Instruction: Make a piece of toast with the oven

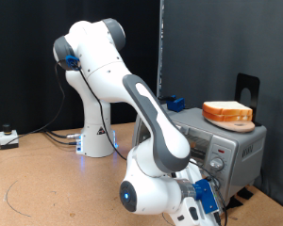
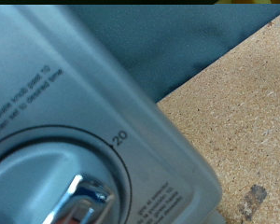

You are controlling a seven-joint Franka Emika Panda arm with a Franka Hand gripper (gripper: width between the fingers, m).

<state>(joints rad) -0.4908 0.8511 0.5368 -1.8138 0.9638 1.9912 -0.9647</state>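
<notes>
The exterior view stands off the arm (image 1: pixel 132 94), raised above the desk (image 1: pixel 47 179), looking across it toward a black backdrop, with the oven (image 1: pixel 222 146) at its right edge. The wrist view sits very close to the oven's (image 2: pixel 75 103) front panel, filling most of its frame with one knob (image 2: pixel 75 201) and a strip of desk (image 2: pixel 238 112). Both views share that oven front.

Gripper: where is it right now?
In the exterior view the gripper is low at the bottom right, right against the front knob panel of the oven; the wrist view shows a timer knob close up.
</notes>
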